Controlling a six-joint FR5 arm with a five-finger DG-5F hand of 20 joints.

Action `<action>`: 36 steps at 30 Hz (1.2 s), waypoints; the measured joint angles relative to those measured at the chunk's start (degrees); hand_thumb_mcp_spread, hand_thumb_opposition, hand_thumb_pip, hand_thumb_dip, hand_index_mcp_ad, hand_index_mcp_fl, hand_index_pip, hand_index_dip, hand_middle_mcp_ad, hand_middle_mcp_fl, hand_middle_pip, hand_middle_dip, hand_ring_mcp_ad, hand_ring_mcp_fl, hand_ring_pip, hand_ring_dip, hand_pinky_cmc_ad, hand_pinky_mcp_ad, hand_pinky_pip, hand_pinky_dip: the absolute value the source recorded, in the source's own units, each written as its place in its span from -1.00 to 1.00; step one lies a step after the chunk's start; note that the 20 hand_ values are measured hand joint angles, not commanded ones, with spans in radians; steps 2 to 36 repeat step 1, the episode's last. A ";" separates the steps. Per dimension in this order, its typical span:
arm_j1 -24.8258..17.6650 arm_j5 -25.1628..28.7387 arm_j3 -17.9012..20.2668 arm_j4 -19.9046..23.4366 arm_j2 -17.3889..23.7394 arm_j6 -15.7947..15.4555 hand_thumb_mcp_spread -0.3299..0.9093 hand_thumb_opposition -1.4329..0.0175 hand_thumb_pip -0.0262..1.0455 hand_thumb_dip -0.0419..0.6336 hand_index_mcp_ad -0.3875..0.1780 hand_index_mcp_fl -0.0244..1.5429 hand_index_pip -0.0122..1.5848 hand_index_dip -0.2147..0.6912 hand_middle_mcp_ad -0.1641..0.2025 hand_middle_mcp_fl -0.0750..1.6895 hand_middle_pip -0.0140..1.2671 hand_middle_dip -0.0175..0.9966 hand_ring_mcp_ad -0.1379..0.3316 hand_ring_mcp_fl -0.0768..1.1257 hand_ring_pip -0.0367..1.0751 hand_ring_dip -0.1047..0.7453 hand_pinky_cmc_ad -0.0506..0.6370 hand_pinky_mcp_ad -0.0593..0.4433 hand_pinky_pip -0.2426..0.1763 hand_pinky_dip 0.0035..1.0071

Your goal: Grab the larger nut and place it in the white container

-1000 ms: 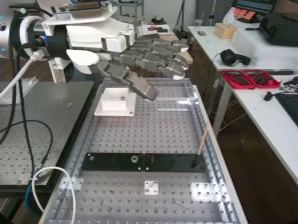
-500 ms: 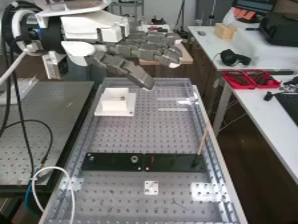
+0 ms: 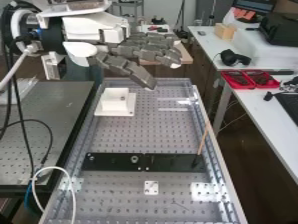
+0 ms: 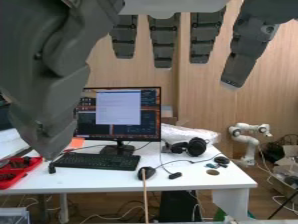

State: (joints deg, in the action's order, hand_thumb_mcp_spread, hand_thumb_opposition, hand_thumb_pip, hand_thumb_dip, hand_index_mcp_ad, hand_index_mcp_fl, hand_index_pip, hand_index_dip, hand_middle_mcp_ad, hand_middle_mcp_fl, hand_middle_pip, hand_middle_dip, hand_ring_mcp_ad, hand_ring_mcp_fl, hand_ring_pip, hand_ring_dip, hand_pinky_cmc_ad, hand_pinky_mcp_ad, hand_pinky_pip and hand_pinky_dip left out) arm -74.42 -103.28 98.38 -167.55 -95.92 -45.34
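- Fingers of dark grey, blocky segments, at the upper left of the frame, loosely extended; the wrist view shows gaps between them, so they stand apart.
- Thumb of the same angular pieces, slanting down toward the right, above the bench.
- White container, left of centre in the frame: a smooth, boxy form on a flat, squarish base, resting on the bench.
- Bench of grey metal, pierced by a regular grid of round holes.
- Flat black bar across the lower middle, with the tiny smaller nut near its left end and the ring-shaped larger nut farther right.
- Thin, straight, tan stick, leaning near the bar's right end.
- Small pale plate with holes, below the bar.
- Red trays, shallow and rectangular, at the right on a smooth white table.
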 joint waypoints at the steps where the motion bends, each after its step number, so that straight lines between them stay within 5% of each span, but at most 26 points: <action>1: 0.03 -0.08 -0.04 -0.07 0.00 -0.14 -0.35 -0.26 0.34 -0.55 -0.06 -0.90 -0.82 -0.77 0.35 -0.91 -0.77 -0.46 0.39 -0.87 -0.78 -0.35 0.34 0.67 -0.34 0.20; 36: 0.03 -0.08 -0.04 -0.07 0.00 -0.14 -0.35 -0.26 0.34 -0.55 -0.06 -0.90 -0.82 -0.77 0.35 -0.91 -0.77 -0.46 0.39 -0.87 -0.78 -0.35 0.34 0.67 -0.34 0.20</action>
